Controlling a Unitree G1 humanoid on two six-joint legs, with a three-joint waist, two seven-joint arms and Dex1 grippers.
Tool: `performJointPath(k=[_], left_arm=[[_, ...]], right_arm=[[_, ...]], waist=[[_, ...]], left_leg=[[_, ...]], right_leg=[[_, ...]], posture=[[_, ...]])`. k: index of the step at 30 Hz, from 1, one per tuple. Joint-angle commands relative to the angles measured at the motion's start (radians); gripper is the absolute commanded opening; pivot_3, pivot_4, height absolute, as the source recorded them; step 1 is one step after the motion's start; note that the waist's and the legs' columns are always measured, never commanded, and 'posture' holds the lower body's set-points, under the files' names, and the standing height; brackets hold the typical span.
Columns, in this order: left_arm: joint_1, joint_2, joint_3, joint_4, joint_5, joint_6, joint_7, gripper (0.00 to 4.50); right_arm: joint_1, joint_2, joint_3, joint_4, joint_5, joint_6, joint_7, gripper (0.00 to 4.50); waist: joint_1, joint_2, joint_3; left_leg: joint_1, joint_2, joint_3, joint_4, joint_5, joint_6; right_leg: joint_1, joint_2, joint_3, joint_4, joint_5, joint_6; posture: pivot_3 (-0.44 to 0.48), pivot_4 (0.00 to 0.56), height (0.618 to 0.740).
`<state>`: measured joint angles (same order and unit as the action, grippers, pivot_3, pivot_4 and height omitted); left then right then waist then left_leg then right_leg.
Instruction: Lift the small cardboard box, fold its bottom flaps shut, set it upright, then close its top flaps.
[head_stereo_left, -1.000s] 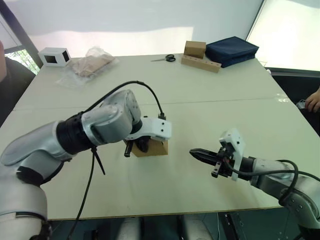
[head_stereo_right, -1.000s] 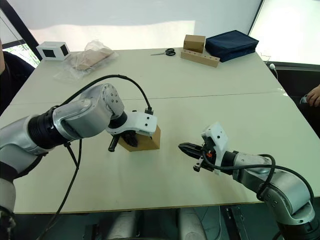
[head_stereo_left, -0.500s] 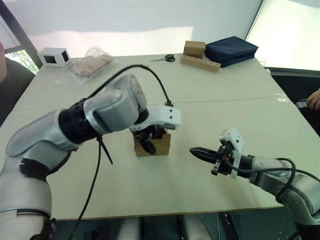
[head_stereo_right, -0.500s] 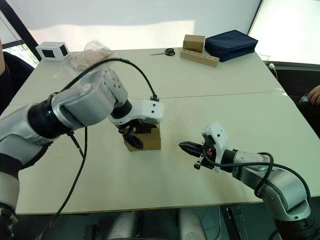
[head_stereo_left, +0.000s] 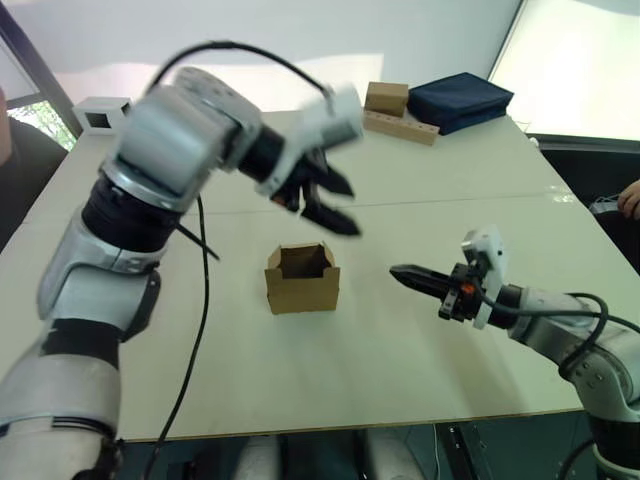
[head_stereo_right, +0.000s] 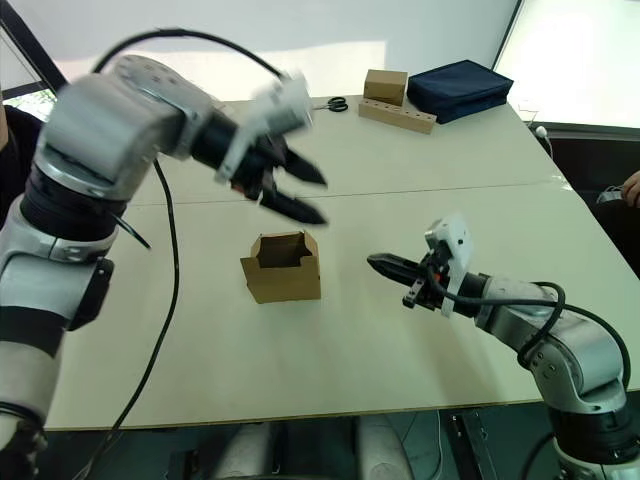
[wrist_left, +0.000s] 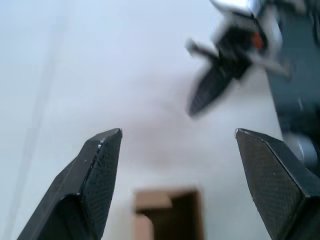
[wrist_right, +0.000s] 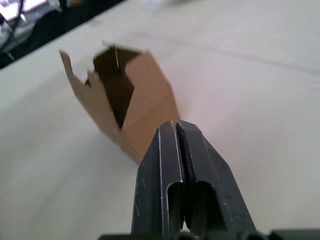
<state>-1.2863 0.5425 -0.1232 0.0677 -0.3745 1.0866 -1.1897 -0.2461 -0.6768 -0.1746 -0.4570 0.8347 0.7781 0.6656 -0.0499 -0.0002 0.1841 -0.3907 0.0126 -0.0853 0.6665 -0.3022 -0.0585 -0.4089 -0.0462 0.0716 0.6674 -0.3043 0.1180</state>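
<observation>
Silver arms, black joints, looping black cable, black-fingered tools

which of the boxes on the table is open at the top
The small cardboard box standing upright mid-table, its top flaps up and its inside showing. The tan box and the white box at the far edge look closed.

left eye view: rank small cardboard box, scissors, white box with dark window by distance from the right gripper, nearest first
From the right gripper:
1. small cardboard box, just off its tip toward the robot's left, standing mid-table with top open.
2. scissors, far edge, near centre.
3. white box with dark window, far left corner.
</observation>
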Motion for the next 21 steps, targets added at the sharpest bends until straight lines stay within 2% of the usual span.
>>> performJointPath(k=[1, 6, 10, 13, 17, 20, 21], left_arm=[[0.167, -0.014, 0.335, -0.093, -0.087, -0.115, 0.162, 3.69], [0.416, 0.039, 0.486, -0.29, -0.248, 0.012, 0.205, 3.69], [0.571, 0.076, 0.578, -0.357, -0.323, 0.059, 0.264, 3.69], [0.715, 0.113, 0.599, -0.388, -0.331, 0.022, 0.264, 3.01], [0.876, 0.132, 0.599, -0.406, -0.343, -0.041, 0.253, 1.29], [0.917, 0.133, 0.597, -0.406, -0.361, -0.064, 0.258, 0.28], [0.937, 0.137, 0.585, -0.408, -0.356, -0.082, 0.254, 0.07]], right_arm=[[-0.095, 0.023, -0.033, 0.025, 0.051, -0.022, 0.022, 0.0], [-0.169, 0.011, 0.018, 0.075, 0.033, -0.02, 0.087, 0.0], [-0.197, 0.015, 0.068, 0.11, 0.006, -0.025, 0.13, 0.0], [-0.209, 0.025, 0.1, 0.129, -0.013, -0.029, 0.154, 0.0], [-0.205, 0.023, 0.111, 0.124, -0.01, -0.02, 0.182, 0.0], [-0.2, 0.019, 0.108, 0.115, -0.007, -0.01, 0.188, 0.0], [-0.195, 0.015, 0.115, 0.11, -0.013, -0.009, 0.191, 0.0]], waist=[[-0.008, 0.001, -0.001], [-0.005, 0.0, 0.0], [0.009, 0.0, 0.0], [0.008, 0.0, -0.001], [0.009, -0.001, 0.0], [0.014, -0.001, 0.0], [0.015, -0.001, 0.0]], left_leg=[[0.0, 0.001, 0.0, 0.0, 0.001, -0.002], [-0.001, 0.0, 0.0, 0.0, 0.002, -0.003], [-0.002, -0.001, 0.0, 0.001, 0.002, -0.003], [-0.001, -0.001, -0.001, 0.001, 0.002, -0.003], [-0.001, -0.001, -0.001, 0.0, 0.002, -0.003], [-0.001, -0.001, -0.001, 0.0, 0.001, -0.003], [-0.001, -0.001, -0.001, 0.0, 0.001, -0.002]], right_leg=[[0.0, 0.0, 0.0, 0.0, 0.0, 0.0], [-0.001, -0.002, 0.0, 0.0, 0.0, -0.001], [0.0, -0.004, -0.001, 0.0, 0.0, 0.0], [0.001, -0.003, -0.001, 0.001, 0.0, 0.0], [0.0, -0.003, -0.001, 0.0, 0.0, 0.0], [0.001, -0.003, -0.001, 0.0, 0.0, 0.0], [0.001, -0.003, -0.001, 0.0, 0.0, 0.0]], posture=[[0.0, 0.15, 0.74], [0.0, 0.15, 0.74], [0.0, 0.15, 0.74], [0.0, 0.15, 0.74], [0.0, 0.15, 0.74], [0.0, 0.15, 0.74], [0.0, 0.15, 0.74]])
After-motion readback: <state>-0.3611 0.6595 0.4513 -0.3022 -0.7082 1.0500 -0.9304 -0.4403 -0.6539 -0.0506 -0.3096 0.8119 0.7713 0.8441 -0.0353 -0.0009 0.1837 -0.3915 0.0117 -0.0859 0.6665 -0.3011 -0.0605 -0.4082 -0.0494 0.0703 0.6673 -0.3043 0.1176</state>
